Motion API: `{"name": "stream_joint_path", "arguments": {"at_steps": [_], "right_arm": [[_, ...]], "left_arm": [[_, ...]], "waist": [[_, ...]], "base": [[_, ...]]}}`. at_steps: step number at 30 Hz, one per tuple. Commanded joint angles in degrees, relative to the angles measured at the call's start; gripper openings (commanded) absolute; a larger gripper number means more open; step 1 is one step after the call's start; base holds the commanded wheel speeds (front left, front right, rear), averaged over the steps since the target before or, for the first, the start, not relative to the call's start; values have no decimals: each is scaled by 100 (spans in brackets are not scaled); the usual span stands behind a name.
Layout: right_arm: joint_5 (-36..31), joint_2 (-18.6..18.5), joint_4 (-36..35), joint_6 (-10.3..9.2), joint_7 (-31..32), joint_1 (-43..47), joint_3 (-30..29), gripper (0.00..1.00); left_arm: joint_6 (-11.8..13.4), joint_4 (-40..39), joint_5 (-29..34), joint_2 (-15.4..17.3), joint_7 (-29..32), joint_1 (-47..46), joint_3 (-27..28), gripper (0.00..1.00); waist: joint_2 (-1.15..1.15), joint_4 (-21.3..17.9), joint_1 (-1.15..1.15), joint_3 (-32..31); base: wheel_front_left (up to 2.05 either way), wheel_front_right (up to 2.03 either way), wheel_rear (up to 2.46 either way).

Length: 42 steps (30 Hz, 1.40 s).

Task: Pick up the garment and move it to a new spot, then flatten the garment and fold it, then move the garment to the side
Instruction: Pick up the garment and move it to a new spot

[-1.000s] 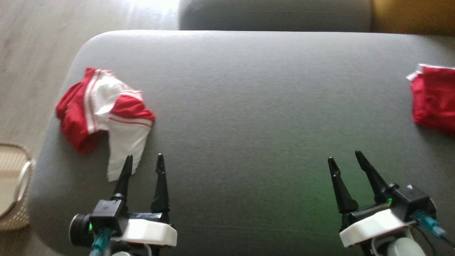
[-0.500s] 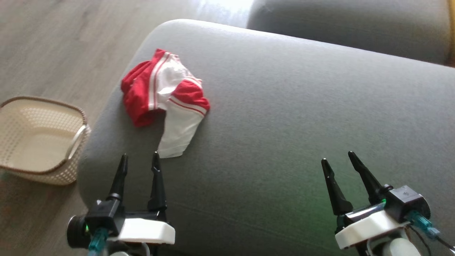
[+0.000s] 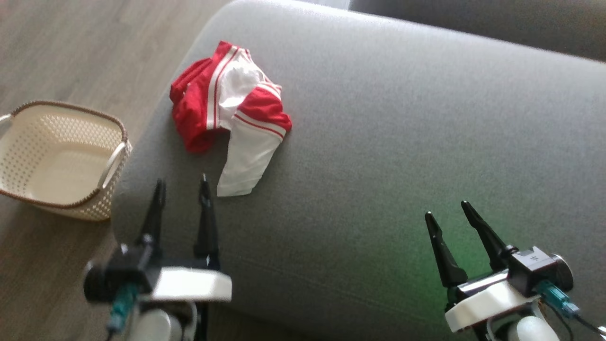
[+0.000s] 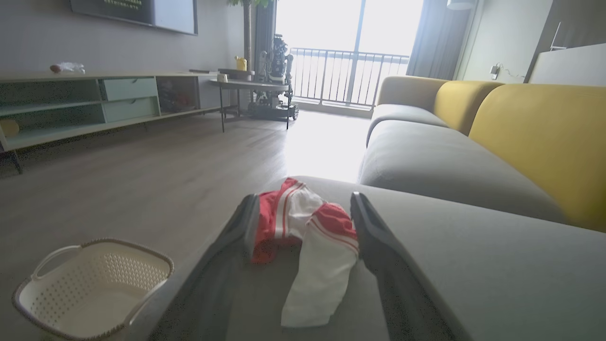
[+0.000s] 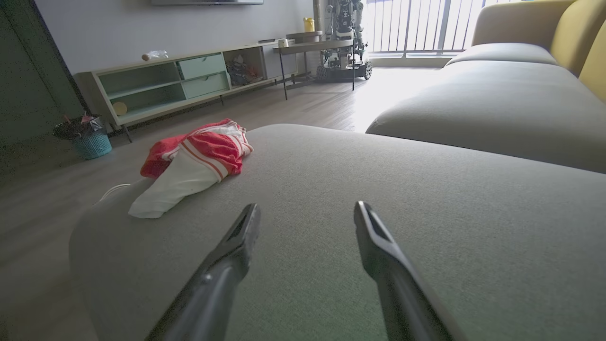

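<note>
A crumpled red and white garment (image 3: pixel 230 111) is laid on the grey sofa seat (image 3: pixel 402 142), close to the seat's rounded left end. Red cloth with white stripes is bunched at the far side. A plain white flap is stretched from it toward the robot.

The left fingers (image 3: pixel 206 218) are held apart, and nothing is gripped between them. Their tips are seen just short of the white flap, a little to its left, and the cloth is not touched. In the left wrist view the garment (image 4: pixel 307 237) is framed between the two dark fingers (image 4: pixel 374 246) (it lies farther along the seat than the tips).

The right fingers (image 3: pixel 444 251) are spread wide too, and nothing is held in them. They are kept over bare grey seat, well apart from the garment. In the right wrist view the garment (image 5: pixel 194 161) is seen far off to the left of those fingers (image 5: pixel 378 246).

A cream basket (image 3: pixel 111 166) full of small holes is set on the wooden floor (image 3: pixel 71 47), just beside the left end of the seat. Yellow back cushions (image 4: pixel 544 137) are seen behind the seat in the left wrist view.
</note>
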Motion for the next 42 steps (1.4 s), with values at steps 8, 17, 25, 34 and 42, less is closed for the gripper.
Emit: {"name": "stream_joint_path", "arguments": {"at_steps": [8,17,25,34,42], "right_arm": [[-375,-1,-270,-2,-53,-425,119,100],[-616,-21,-347,-2,-53,-693,35,100],[-642,-114,-402,-2,-53,-891,57,100],[-637,-201,-457,-2,-53,-1112,75,100],[-628,-207,-542,-2,-54,-1249,14,100]], "left_arm": [[-465,291,217,68,-29,-2037,650,100],[-988,2173,-179,370,458,-3831,985,100],[-1389,3903,-878,402,1888,-4915,1164,100],[-1487,5472,-1012,423,2160,-5620,1113,100],[-1594,6374,-956,317,1892,-5771,888,100]], "waist": [[0,-278,0,770],[0,-586,0,1345],[0,-756,0,1654],[0,-910,0,1948],[0,-982,0,2202]], "base": [[0,0,0],[0,0,0],[0,0,0],[0,0,0],[0,0,0]]}}
